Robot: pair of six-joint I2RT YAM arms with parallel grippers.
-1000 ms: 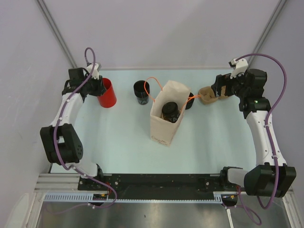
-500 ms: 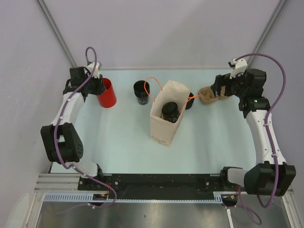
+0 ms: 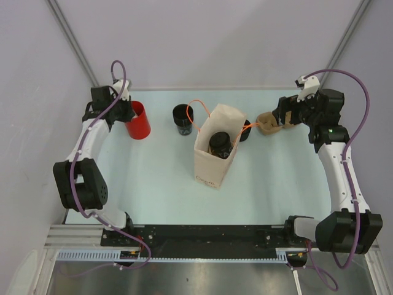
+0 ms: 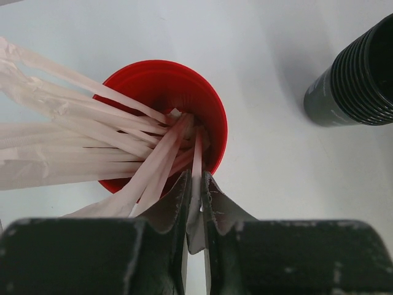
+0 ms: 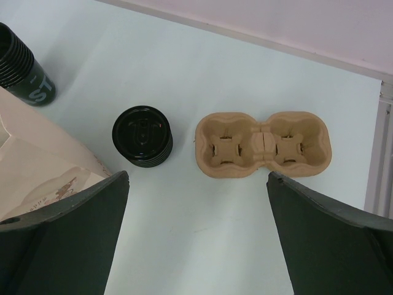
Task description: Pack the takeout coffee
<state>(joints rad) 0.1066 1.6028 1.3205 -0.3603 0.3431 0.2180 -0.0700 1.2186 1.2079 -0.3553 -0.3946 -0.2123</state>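
My left fingers [image 4: 185, 188] are clamped on a white stick [image 4: 198, 153] in the red cup [image 4: 153, 83], left of the bag [image 3: 210, 170]. My right fingers [image 5: 98, 206] hang wide open, right of it.

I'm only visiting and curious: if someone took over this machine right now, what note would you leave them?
Left hand: shut on one white stick in the red cup, far left of the table.
Right hand: open, empty, above the cardboard cup carrier, with the stack of black lids beside it.
Paper bag: standing open mid-table with a black cup inside, apparently the takeout coffee, already packed.
Stack of open black cups: on the table between red cup and bag.
Left, probably: lift the stick out and put it in the bag; whether the carrier goes too, I cannot tell.
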